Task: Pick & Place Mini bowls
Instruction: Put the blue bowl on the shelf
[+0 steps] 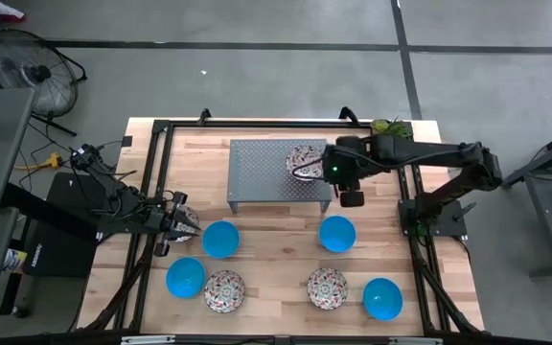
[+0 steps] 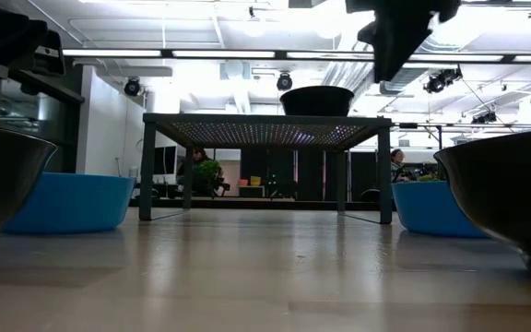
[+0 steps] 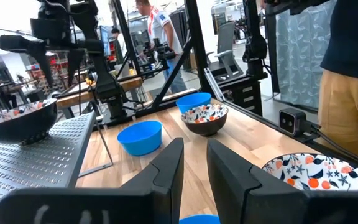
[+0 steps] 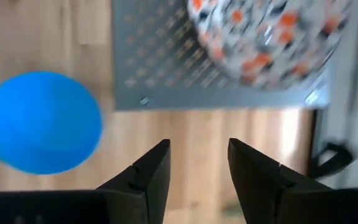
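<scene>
A floral mini bowl [image 1: 305,161] [image 4: 269,37] stands on the grey perforated stand [image 1: 266,172], near its right end. My right gripper [image 1: 351,198] [image 4: 199,155] hovers open over the table just off the stand's near right corner, pointing steeply down, with nothing between its fingers. A blue bowl [image 1: 336,233] [image 4: 41,121] sits on the wood below it. More blue bowls [image 1: 220,239] [image 1: 185,277] [image 1: 382,298] and floral bowls [image 1: 225,290] [image 1: 327,287] rest on the table. My left gripper [image 1: 188,227] [image 3: 194,168] waits at the left, level, slightly open and empty, beside another floral bowl [image 3: 319,171].
A black frame [image 1: 161,126] runs around the tabletop. In the low view two bowls [image 2: 3,175] [image 2: 514,194] loom dark at the near edge. A person [image 3: 347,93] stands past the table's near edge. Bare wood [image 1: 276,235] lies between the stand and the near bowls.
</scene>
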